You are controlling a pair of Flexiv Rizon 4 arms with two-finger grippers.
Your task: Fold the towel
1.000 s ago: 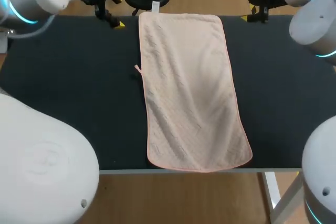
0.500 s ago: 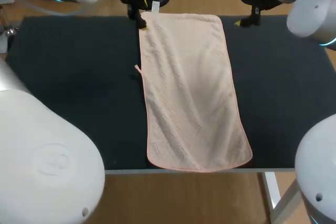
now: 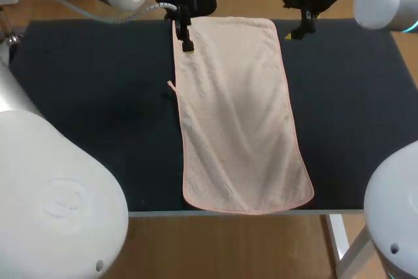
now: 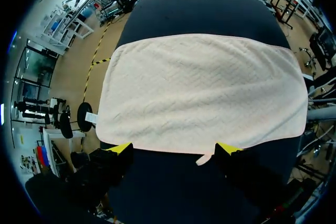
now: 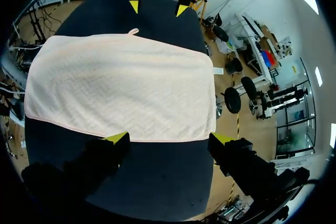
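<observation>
A pale pink towel (image 3: 238,115) lies flat and lengthwise on the black table (image 3: 85,96), running from the far edge to the front edge. My left gripper (image 3: 183,36) hangs open over the towel's left edge near its far left corner. In the left wrist view that long edge of the towel (image 4: 202,90) runs between the fingertips of the left gripper (image 4: 174,150). My right gripper (image 3: 297,27) is open just outside the far right corner. In the right wrist view the towel (image 5: 121,93) lies ahead of the right gripper (image 5: 169,139), with the left gripper (image 5: 157,8) beyond it.
A small fabric loop (image 3: 172,85) sticks out of the towel's left edge, and also shows by the left fingertips as a loop (image 4: 202,159). A white label (image 4: 90,117) hangs at the far short end. Bare black tabletop flanks the towel on both sides.
Both arms have swung inward toward the towel's far end. The left gripper came from the far left to the towel's left edge; the right gripper shifted left toward the far right corner.
</observation>
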